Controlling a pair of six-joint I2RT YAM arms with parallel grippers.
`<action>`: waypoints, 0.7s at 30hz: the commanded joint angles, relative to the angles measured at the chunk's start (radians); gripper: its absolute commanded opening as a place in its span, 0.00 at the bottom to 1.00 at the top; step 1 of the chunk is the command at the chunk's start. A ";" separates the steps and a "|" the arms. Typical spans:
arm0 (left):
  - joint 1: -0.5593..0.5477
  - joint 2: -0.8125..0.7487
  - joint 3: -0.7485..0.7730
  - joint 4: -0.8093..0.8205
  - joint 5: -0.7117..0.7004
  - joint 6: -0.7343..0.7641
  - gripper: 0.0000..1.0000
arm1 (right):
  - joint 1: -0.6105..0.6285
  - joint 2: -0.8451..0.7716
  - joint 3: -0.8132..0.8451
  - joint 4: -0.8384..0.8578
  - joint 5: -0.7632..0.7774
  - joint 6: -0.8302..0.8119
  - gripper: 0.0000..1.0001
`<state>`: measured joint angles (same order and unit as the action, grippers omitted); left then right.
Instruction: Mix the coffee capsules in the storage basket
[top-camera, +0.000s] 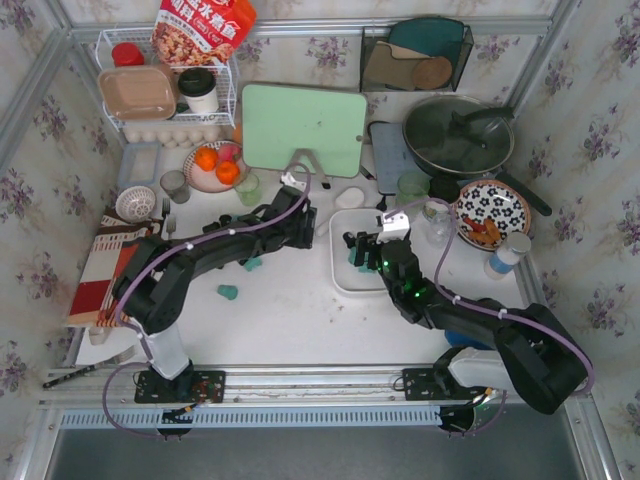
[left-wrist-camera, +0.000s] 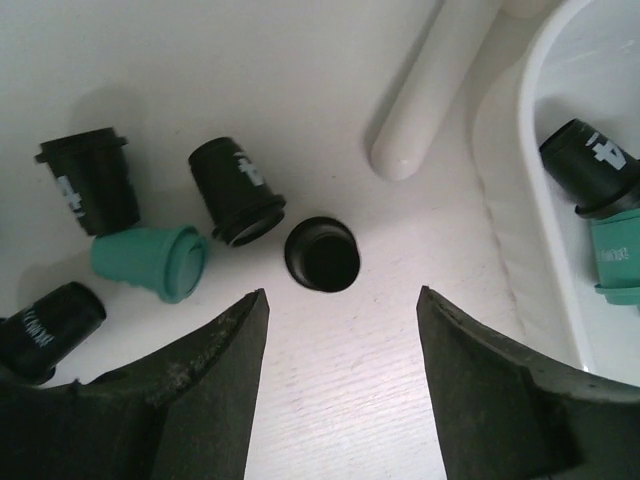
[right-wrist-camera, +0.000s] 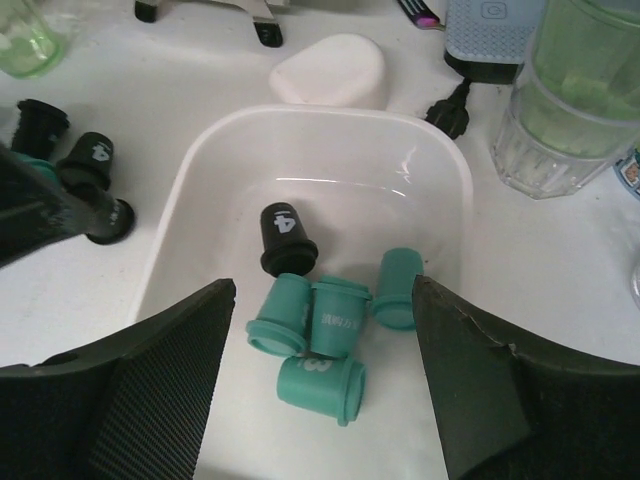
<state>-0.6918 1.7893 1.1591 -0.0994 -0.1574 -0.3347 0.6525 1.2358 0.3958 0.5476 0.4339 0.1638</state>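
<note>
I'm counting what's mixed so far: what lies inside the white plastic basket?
Inside the white rectangular plastic basket: one black coffee capsule and four teal green coffee capsules, bunched together. Its near corners are covered by the right tool's fingers.

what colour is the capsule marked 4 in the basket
Black with a white 4; the capsule shows best in the right wrist view.
</note>
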 joint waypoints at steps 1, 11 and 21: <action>-0.018 0.047 0.064 -0.060 -0.009 0.007 0.64 | 0.001 -0.022 0.000 0.029 -0.030 0.029 0.78; -0.026 0.163 0.191 -0.186 -0.092 0.012 0.47 | 0.001 -0.078 -0.012 0.014 -0.060 0.054 0.77; -0.038 0.209 0.235 -0.192 -0.128 0.042 0.43 | 0.001 -0.079 -0.010 0.009 -0.086 0.063 0.76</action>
<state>-0.7269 1.9816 1.3777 -0.2810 -0.2523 -0.3145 0.6525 1.1572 0.3832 0.5430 0.3603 0.2226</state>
